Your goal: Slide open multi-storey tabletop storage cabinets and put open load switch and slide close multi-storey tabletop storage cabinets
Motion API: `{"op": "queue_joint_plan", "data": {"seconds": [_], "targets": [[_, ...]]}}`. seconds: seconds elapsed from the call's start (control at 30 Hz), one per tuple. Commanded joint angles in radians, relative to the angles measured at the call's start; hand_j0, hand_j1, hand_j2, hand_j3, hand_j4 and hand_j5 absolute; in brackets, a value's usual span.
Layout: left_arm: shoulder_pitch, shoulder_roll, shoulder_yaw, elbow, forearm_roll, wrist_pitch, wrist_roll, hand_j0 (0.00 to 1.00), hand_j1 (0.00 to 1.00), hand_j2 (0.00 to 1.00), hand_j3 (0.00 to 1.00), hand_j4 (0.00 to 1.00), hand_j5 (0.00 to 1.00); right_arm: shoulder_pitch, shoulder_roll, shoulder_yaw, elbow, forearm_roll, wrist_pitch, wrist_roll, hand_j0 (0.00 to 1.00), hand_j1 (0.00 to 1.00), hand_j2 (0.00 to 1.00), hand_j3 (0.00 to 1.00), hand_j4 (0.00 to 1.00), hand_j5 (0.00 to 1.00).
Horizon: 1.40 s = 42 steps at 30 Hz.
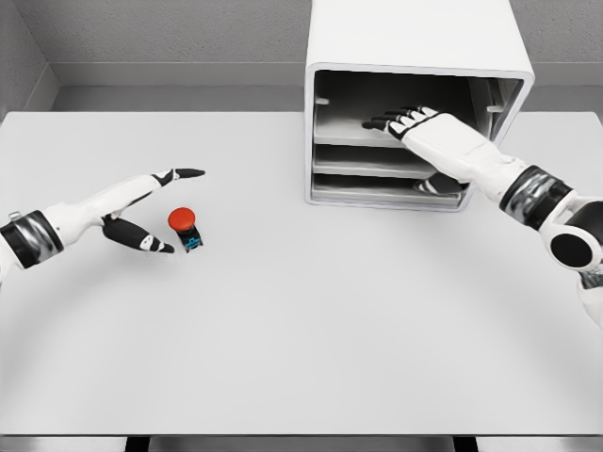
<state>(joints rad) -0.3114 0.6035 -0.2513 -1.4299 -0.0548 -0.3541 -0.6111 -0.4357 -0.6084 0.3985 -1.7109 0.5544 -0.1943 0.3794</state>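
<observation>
Head view shows you one cabinet (415, 104), one load switch (185, 227) and two hands; you can read no writing anywhere. Your left hand (146, 212) is spread wide and holds nothing, the red-capped switch just beside its thumb on the table (301, 330). Your right hand (415, 124) reaches flat-fingered, empty, into the cabinet's top level.

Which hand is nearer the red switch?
Left. The left hand brackets the switch from its left, fingers spread, not grasping. The right hand is far off, reaching into the cabinet at the table's back.
</observation>
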Motion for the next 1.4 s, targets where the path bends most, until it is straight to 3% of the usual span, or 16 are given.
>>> {"op": "queue_joint_plan", "data": {"seconds": [0.0,0.13,0.57,0.9,0.97,1.1,1.37], "targets": [[-0.002,0.002,-0.002,0.006,0.003,0.000,0.000,1.00,1.00,1.00,1.00,1.00,1.00,0.000,0.009,0.002,0.001,0.004,0.006,-0.001,0.97,0.97,0.97,0.97,0.97,0.97],[-0.006,0.002,-0.003,0.009,0.004,-0.006,0.000,1.00,1.00,1.00,1.00,1.00,1.00,-0.002,0.010,0.000,0.001,0.021,0.052,-0.001,0.97,0.97,0.97,0.97,0.97,0.97],[-0.006,0.002,0.000,0.003,0.010,-0.013,0.000,1.00,1.00,1.00,1.00,1.00,1.00,0.002,0.038,0.008,0.024,0.056,0.053,-0.001,0.97,0.97,0.97,0.97,0.97,0.97],[-0.005,0.002,0.006,0.003,0.004,-0.013,0.000,1.00,1.00,1.00,1.00,1.00,1.00,0.023,0.027,0.003,-0.012,0.050,0.047,-0.002,1.00,1.00,1.00,1.00,1.00,1.00],[-0.006,0.002,0.007,0.003,0.003,-0.013,0.000,1.00,1.00,1.00,1.00,1.00,1.00,0.023,0.024,0.002,-0.019,0.050,0.047,-0.001,0.91,0.91,0.91,0.91,0.91,0.91],[-0.002,0.002,0.007,-0.003,0.004,-0.013,0.000,1.00,1.00,1.00,1.00,1.00,1.00,0.021,0.013,-0.009,-0.024,0.047,0.047,-0.001,0.83,0.83,0.83,0.83,0.83,0.83],[0.002,0.002,0.007,-0.011,0.004,-0.013,0.000,1.00,1.00,1.00,1.00,1.00,1.00,0.031,0.010,-0.007,-0.024,0.048,0.049,-0.001,0.84,0.84,0.84,0.84,0.84,0.84]]}}
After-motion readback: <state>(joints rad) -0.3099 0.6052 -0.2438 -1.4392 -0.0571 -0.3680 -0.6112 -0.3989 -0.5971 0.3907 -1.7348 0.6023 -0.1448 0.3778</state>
